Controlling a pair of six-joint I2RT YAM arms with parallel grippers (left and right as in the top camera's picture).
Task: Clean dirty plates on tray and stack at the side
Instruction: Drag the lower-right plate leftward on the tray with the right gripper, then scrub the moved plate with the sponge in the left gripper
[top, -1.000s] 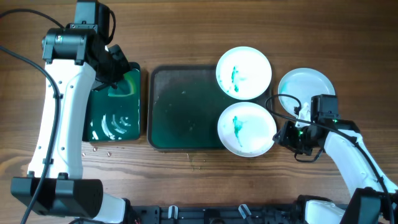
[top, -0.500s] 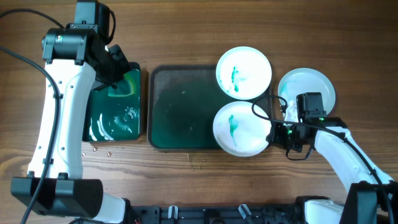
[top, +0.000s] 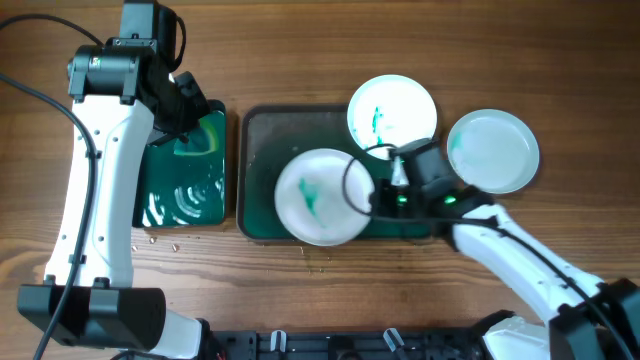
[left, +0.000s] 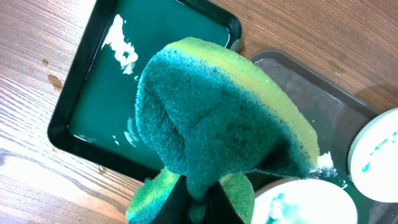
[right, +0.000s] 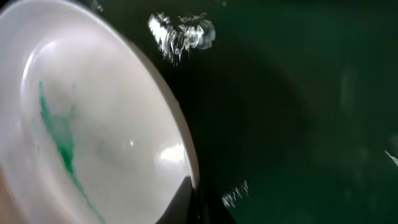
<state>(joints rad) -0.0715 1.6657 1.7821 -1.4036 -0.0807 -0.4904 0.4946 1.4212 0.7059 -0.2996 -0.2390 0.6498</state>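
My right gripper (top: 372, 199) is shut on the rim of a smeared plate (top: 318, 197) and holds it over the middle of the dark green tray (top: 262, 150). The same plate (right: 74, 130) fills the left of the right wrist view, gripped at its edge (right: 193, 186). A second smeared plate (top: 392, 116) lies at the tray's far right corner. A white plate (top: 493, 150) with a faint green smear lies on the table to the right. My left gripper (top: 185, 125) is shut on a green and yellow cloth (left: 217, 118) above the small tray.
A smaller bright-green tray (top: 183, 195) with water and foam stands left of the big tray; it also shows in the left wrist view (left: 93, 93). Water drops lie on the big tray (right: 298, 112). Small water drops lie on the wood near the front.
My right gripper has dragged the smeared plate left, from the tray's right edge to its middle. The left arm has not moved.
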